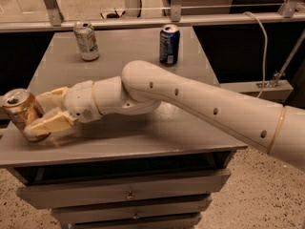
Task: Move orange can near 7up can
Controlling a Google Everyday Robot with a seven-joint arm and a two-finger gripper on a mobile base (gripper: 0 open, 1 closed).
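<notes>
Both fingers of my gripper (34,114) are closing around the tilted orange can (19,111) at the table's (143,132) near left edge; the near finger hides its base. Far left stands the 7up can (86,41), its markings blurred, with a dark blue can (169,44) to its right.
</notes>
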